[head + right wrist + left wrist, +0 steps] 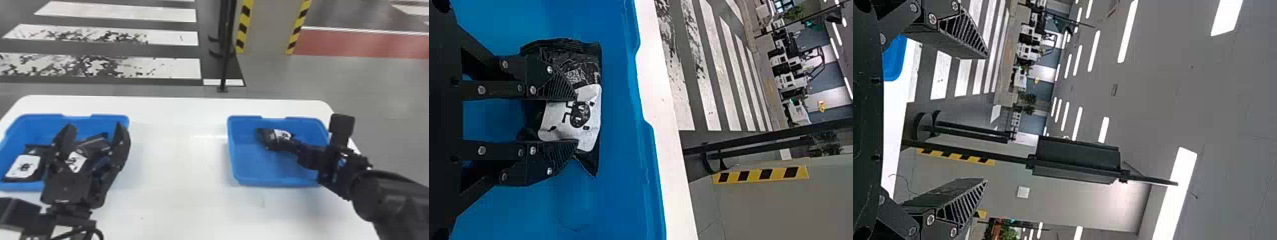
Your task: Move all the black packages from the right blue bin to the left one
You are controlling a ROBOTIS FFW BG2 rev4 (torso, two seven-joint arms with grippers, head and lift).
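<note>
Head view, right hand [291,145] pinching one black package [266,137] inside the right blue bin [255,166], left hand [95,127] spread wide above the left blue bin [38,123], other packages [25,166] beneath and beside it.

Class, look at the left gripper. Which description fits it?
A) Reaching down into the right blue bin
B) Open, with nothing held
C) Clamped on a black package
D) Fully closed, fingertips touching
B: in the left wrist view the left gripper has its two fingers wide apart with only the room beyond between them; in the head view it shows against the left blue bin.
</note>
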